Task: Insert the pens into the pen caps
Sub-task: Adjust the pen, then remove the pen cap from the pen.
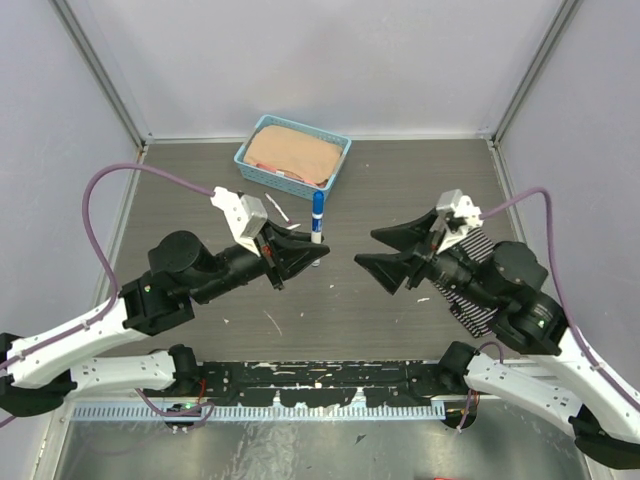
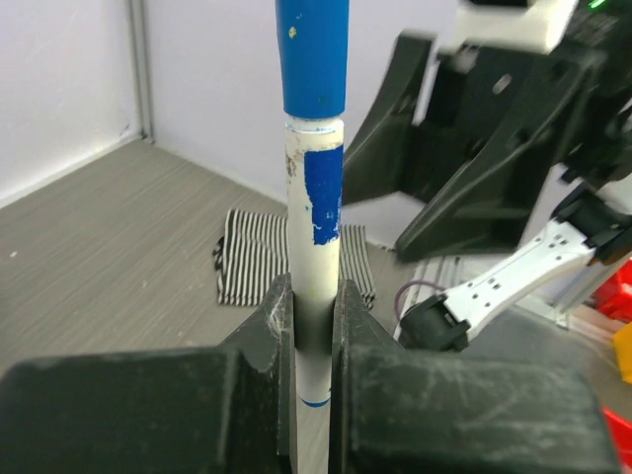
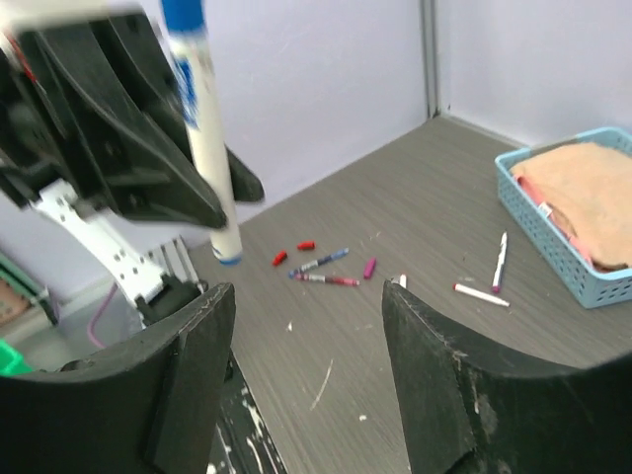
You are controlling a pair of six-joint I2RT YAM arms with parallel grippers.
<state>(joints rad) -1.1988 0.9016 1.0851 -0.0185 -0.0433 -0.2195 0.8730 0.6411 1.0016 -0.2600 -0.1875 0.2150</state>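
My left gripper (image 1: 297, 250) (image 2: 314, 296) is shut on a pen (image 2: 314, 227) with a white barrel and a blue label, held upright above the table. A blue pen cap (image 2: 314, 59) (image 1: 318, 206) sits on the pen's upper end. My right gripper (image 1: 368, 249) (image 3: 307, 292) stands open just right of the pen, with nothing between its fingers. In the right wrist view, two capped pens (image 3: 322, 262) (image 3: 327, 280), two red caps (image 3: 279, 258) (image 3: 306, 245), a magenta cap (image 3: 369, 268) and two white pens (image 3: 499, 261) (image 3: 482, 294) lie on the table.
A blue basket (image 1: 250, 162) (image 3: 553, 237) holding a tan cloth stands at the back centre. A black-and-white striped cloth (image 2: 247, 259) (image 1: 470, 295) lies under the right arm. Grey walls close in the table at the back and sides.
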